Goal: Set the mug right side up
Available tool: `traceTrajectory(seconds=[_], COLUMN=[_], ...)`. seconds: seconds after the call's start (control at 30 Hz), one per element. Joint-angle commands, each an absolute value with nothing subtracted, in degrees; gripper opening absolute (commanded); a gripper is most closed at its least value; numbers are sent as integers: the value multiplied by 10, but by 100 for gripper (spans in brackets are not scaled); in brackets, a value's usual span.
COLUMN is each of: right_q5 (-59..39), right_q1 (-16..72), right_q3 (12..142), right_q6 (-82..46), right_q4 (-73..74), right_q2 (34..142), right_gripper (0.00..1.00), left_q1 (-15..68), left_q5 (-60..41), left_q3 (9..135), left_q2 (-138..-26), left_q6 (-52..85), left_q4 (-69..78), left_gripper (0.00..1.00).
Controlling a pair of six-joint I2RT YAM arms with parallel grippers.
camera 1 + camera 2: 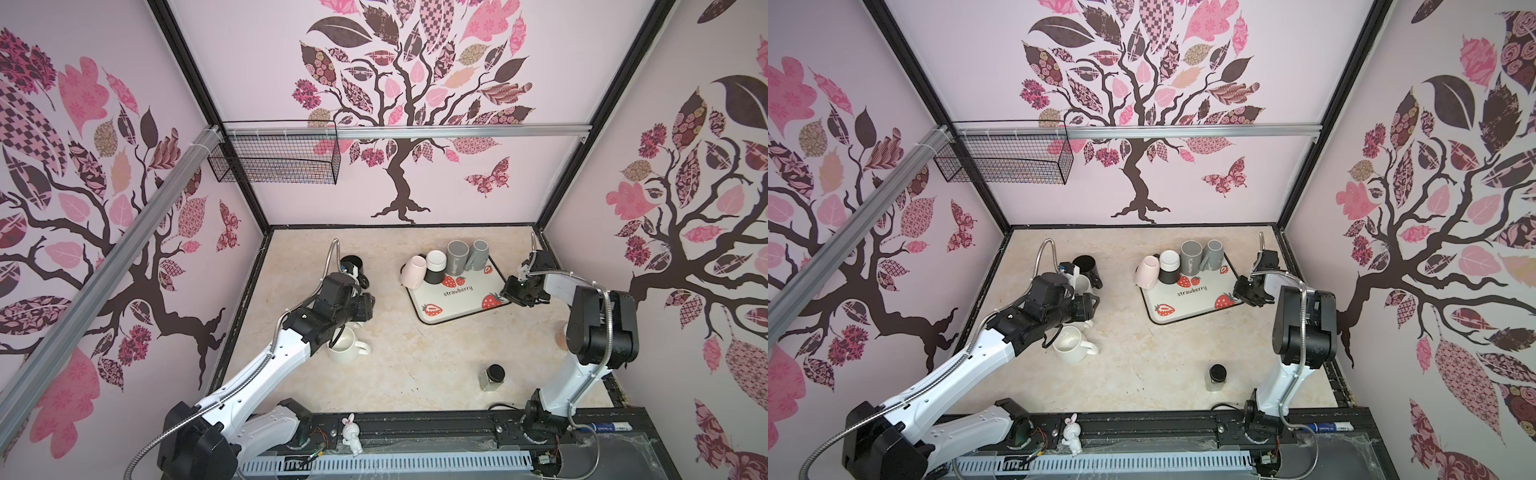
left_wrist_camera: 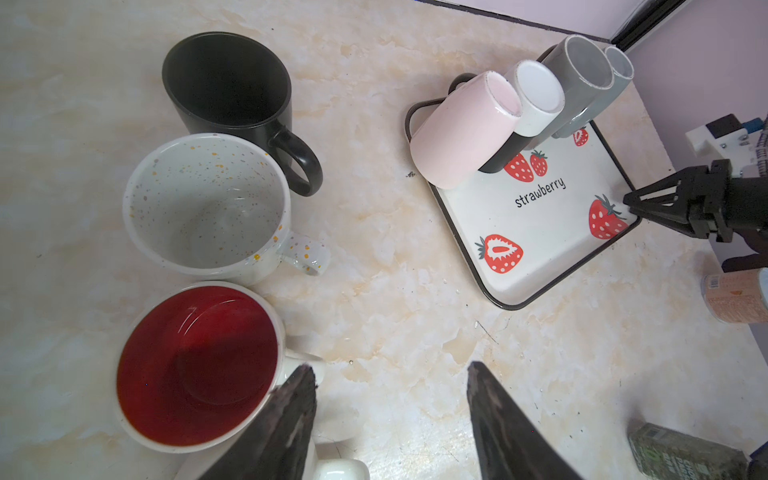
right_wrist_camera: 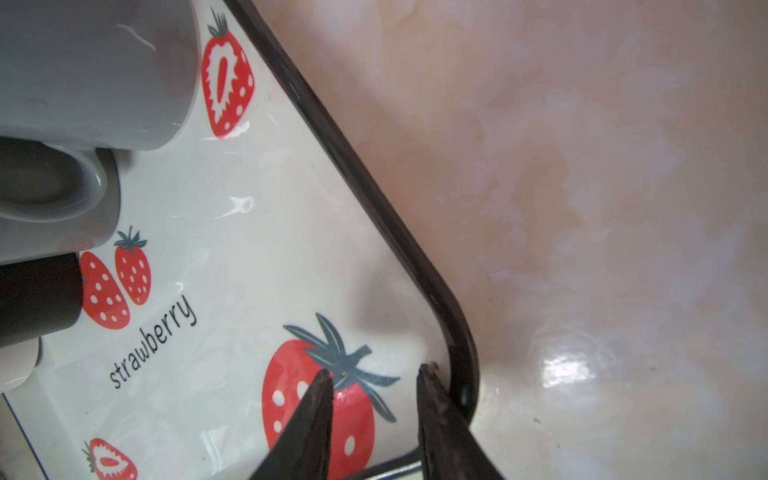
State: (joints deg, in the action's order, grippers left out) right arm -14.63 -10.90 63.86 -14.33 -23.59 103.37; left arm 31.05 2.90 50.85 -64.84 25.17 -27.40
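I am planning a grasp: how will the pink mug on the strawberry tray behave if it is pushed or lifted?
The pink mug sits tilted at the tray rim, base up, so a push would probably tip or roll it. Its smooth round wall may slip. It looks like rigid, breakable ceramic.

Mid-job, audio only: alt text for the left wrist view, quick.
The left gripper hangs open and empty above the tabletop, next to three upright mugs: black mug, speckled mug, red-lined mug. Beyond, four mugs sit upside down on the strawberry tray, with the right gripper at its corner.
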Motion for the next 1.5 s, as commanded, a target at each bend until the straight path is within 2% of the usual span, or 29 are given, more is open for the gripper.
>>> traceTrajectory(seconds=[0.0, 0.1, 0.23, 0.57, 0.77, 0.93, 1.13, 1.47], right_q5=[-134, -77, -88, -84, -102, -98, -119, -147], right_q1=[-89, -33, 20, 178, 218, 219, 220, 220], right_q3=[713, 787, 806, 744, 734, 732, 752, 743], right_q6=[-154, -144, -169, -174, -186, -183, -186, -175], right_q4=[-313, -338, -319, -284, -283, -269, -264, -267], right_q2=[1010, 1019, 1017, 966, 960, 955, 980, 973], right_gripper=[37, 40, 43, 45, 47, 47, 50, 55], left_q1=[308, 308, 305, 289, 237, 223, 224, 238], left_q5=[32, 39, 36, -121, -221, -279, -315, -314], left_q3=[580, 613, 668, 851, 940, 1020, 1012, 909], left_q2=[-669, -702, -777, -1026, -1131, -1203, -1229, -1199], left_q6=[243, 222, 210, 204, 263, 263, 283, 330], left_q4=[-265, -256, -238, -221, -185, -196, -178, -113], left_gripper=[61, 62, 62, 62, 60, 50, 45, 39])
